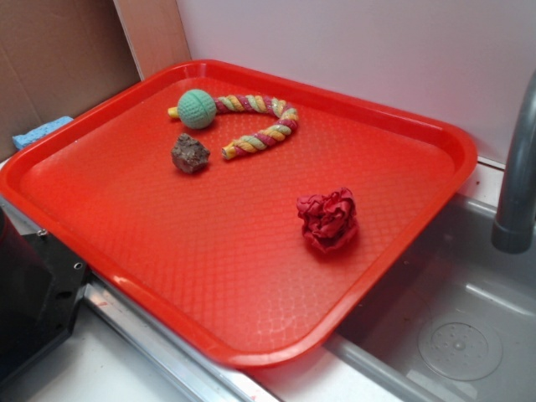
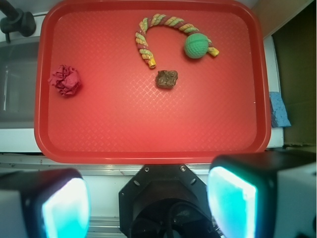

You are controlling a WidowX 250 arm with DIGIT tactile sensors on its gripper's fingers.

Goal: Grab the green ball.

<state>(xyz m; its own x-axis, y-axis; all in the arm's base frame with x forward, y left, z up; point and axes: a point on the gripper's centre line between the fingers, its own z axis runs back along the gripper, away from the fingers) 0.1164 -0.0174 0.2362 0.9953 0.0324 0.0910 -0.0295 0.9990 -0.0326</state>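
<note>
Green ball: we see the green ball (image 1: 197, 108) (image 2: 195, 45) lying on the tray near its far rim in the exterior view, close to the corner by the cardboard; in the wrist view it sits in the upper right part of the tray. Its surface is ribbed and mint-coloured.
Rope: we find a twisted red, yellow and pink rope (image 1: 266, 126) (image 2: 153, 29) joined to the ball, curving away from it in a hook and ending in a frayed yellow tip; a short stub pokes out on the ball's other side.
Brown lump: we note a rough brown lump (image 1: 190, 154) (image 2: 166, 79) just beside the ball, apart from it, and near the rope's free tip.
Red wad: we see a ruffled red fabric wad (image 1: 328, 219) (image 2: 65, 80) well apart from the ball, toward the sink side of the tray.
Tray: we see all four things resting on a red textured tray (image 1: 209, 251) (image 2: 148, 129).
Surroundings: we make out a blue sponge (image 1: 40, 131) (image 2: 279, 109) beside the tray, a grey faucet (image 1: 517, 167) (image 2: 17, 21) and a metal sink (image 1: 452, 327).
Pincer: we see the pincer (image 2: 148, 201) released, its two fingers wide apart with glowing teal pads (image 2: 232, 201), high above the tray's near edge, touching nothing and well apart from the ball.
</note>
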